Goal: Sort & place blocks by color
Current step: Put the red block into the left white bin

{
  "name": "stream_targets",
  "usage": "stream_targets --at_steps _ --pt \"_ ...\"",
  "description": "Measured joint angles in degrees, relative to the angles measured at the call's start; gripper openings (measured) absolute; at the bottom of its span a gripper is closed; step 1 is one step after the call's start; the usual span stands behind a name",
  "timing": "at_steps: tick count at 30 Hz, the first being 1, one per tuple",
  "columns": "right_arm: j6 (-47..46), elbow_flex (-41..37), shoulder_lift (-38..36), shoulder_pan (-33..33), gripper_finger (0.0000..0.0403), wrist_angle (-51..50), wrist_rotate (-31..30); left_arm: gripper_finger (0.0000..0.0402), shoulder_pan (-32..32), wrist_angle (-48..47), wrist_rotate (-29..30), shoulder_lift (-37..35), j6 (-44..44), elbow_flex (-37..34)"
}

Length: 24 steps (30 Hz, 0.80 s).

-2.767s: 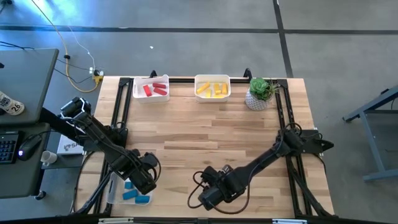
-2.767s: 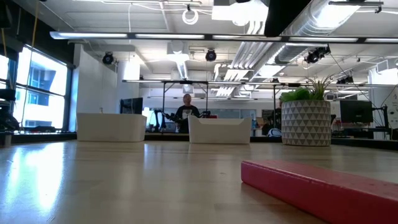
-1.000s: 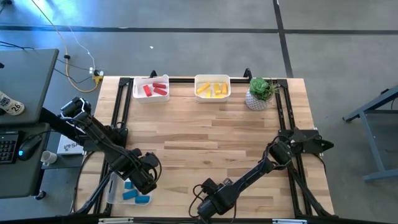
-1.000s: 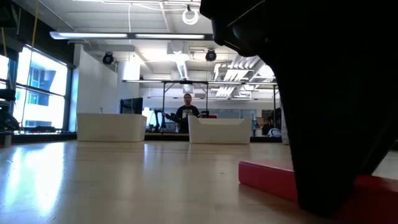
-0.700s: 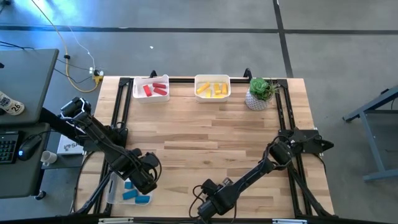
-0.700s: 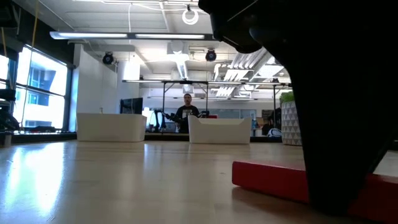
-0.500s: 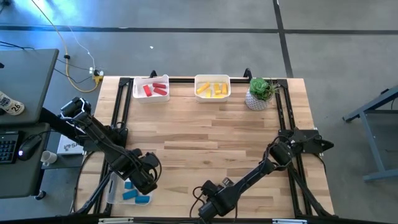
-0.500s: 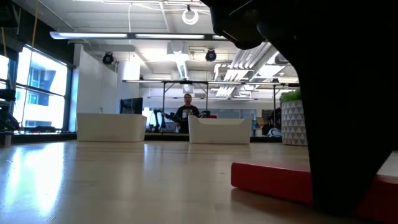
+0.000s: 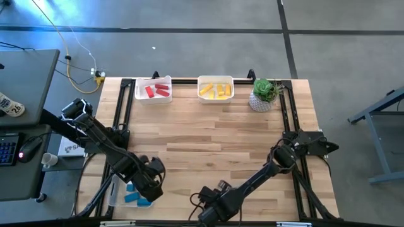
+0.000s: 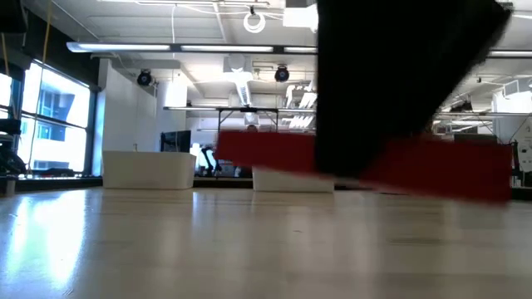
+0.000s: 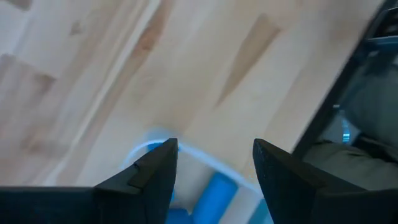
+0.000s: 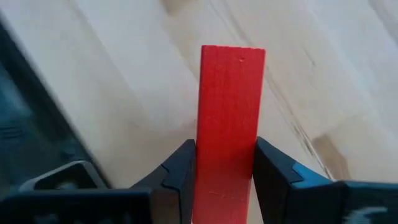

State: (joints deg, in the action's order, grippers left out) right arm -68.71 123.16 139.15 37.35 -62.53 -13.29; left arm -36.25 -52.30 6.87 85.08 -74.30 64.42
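A red bar block (image 12: 230,118) sits between the fingers of my right gripper (image 9: 211,213), which is shut on it at the middle of the table's near edge. In the low view the red block (image 10: 274,156) hangs above the table under the dark gripper. My left gripper (image 11: 214,163) stands open at the near left over a clear bin (image 9: 118,197) that holds blue blocks (image 9: 134,197). At the far edge, red blocks (image 9: 158,91) lie in one white bin and yellow blocks (image 9: 214,91) in another. My right gripper pinches the red block's two long sides (image 12: 205,168) between its two fingers, around mid-length. The fingers come from above, slanting down, and lie across the bar. The block is lifted clear of the table and roughly level, one end (image 10: 241,154) jutting out past the gripper.
A small green potted plant (image 9: 264,94) stands at the far right beside the yellow bin. Black frame rails (image 9: 123,107) run along the table's left, right and far sides. Bare wood (image 9: 208,139) spreads across the middle. A person stands far off in the room.
My right gripper has risen from the table with the red block. The block lay on the wood a second ago. Now it hangs clear above it and has turned about, so it spans wider across the low view.
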Motion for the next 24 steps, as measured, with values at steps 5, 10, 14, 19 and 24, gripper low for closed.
stream_targets --at_steps 5,10,14,19,24 --pt "4.42 3.65 -0.13 0.54 0.0103 0.22 -3.17 0.0197 0.02 5.58 -0.02 0.0 0.0 0.0" --pt "10.08 7.37 -0.17 1.03 0.0102 0.24 -7.34 0.0197 0.26 11.01 -0.02 0.0 0.02 0.0" --pt "15.93 10.19 -0.22 1.16 0.0102 0.27 -10.5 0.0197 1.06 14.41 -0.14 0.0 0.1 0.0" --pt "22.9 11.87 -0.66 1.32 0.0103 1.51 -13.62 0.0197 3.0 18.27 -0.11 0.0 1.63 0.0" --pt "27.46 11.84 -0.72 1.19 0.0103 1.13 -15.79 0.0197 5.41 22.78 -0.02 0.0 3.51 0.0"
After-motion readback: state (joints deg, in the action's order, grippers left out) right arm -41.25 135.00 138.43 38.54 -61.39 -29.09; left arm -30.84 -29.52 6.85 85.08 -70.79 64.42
